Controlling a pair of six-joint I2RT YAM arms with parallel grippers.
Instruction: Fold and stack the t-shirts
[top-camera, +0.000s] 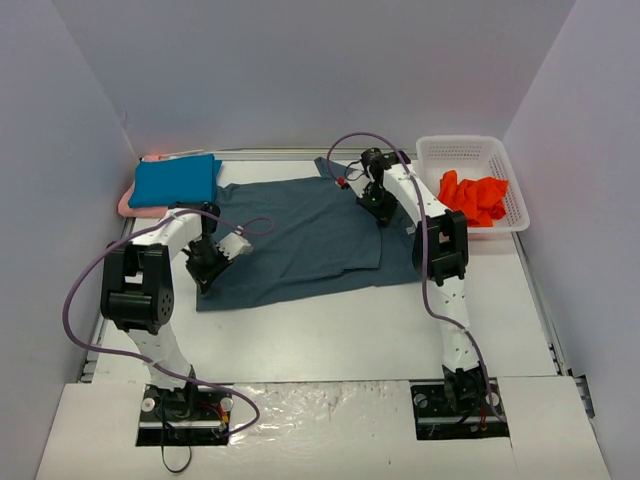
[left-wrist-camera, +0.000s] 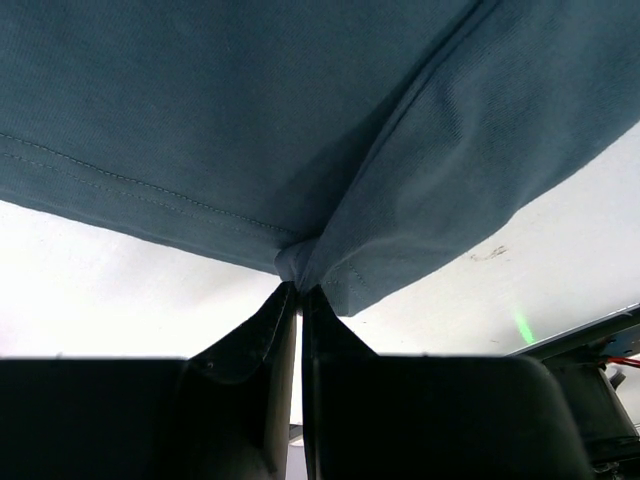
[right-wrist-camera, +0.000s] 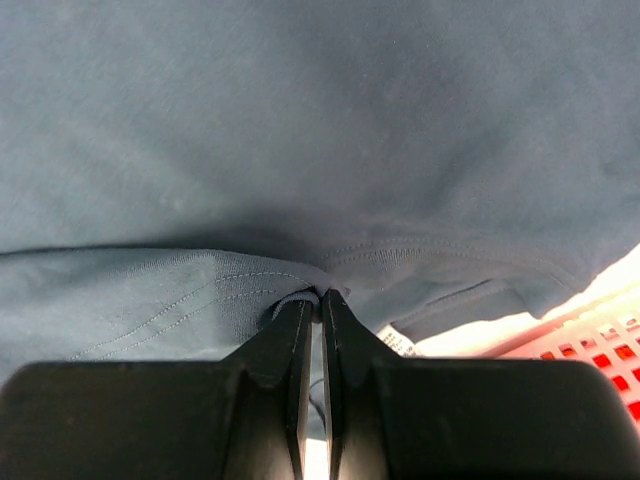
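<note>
Lying spread over the white tabletop (top-camera: 330, 320), the dark slate blue-grey t-shirt (top-camera: 310, 235) reaches from the left pincer (left-wrist-camera: 298, 292) across to the right pincer (right-wrist-camera: 320, 298) and fills the ground between them. To the right of the right pincer and a little beyond it stands the white lattice basket (top-camera: 500, 160), close to that pincer's arm. Beyond the left pincer and slightly to its left lies the folded bright teal-blue t-shirt (top-camera: 175, 181), near the slate shirt's far left edge. The orange-red t-shirt (top-camera: 475, 197) sits crumpled inside the basket. Under the teal one lies the pale pink t-shirt (top-camera: 128, 205), with only a strip of it showing along the left and near sides. The left pincer is clamped tight on the slate shirt's stitched hem at its near left corner, a small bunch of cloth nipped between the tips. The right pincer is likewise closed hard on a fold of the same shirt at its far right, beside a seamed band, with a white label (right-wrist-camera: 400, 341) just under its tips
</note>
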